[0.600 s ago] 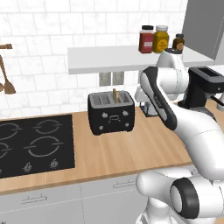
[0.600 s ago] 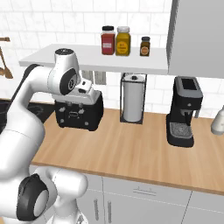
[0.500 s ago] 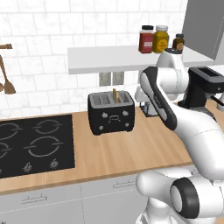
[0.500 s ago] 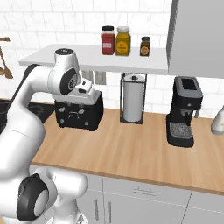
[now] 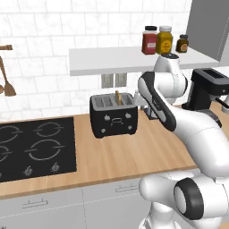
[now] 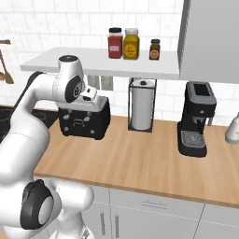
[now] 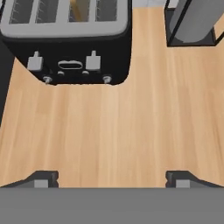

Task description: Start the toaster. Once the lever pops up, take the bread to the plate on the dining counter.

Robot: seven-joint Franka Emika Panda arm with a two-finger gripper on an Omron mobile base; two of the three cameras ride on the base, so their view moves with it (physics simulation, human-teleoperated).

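The black toaster (image 5: 114, 116) stands on the wood counter by the stovetop. A tan slice of bread (image 5: 118, 97) sticks up from one of its slots. From above in the hand view, the toaster (image 7: 65, 39) fills the top left, with the bread (image 7: 78, 11) in a slot and two grey levers (image 7: 92, 60) on its front face. My gripper (image 7: 112, 180) hovers over the bare counter in front of the toaster, open, with nothing between its fingertips (image 7: 41, 179). The white hand (image 6: 91, 99) partly covers the toaster (image 6: 86, 123). The plate and the dining counter are out of view.
A paper towel holder (image 6: 141, 105) stands right of the toaster, and a black coffee machine (image 6: 196, 119) further right. The black stovetop (image 5: 31, 147) lies to the left. A shelf with three jars (image 5: 163, 40) hangs above. Wooden utensils (image 5: 6, 85) hang on the left wall.
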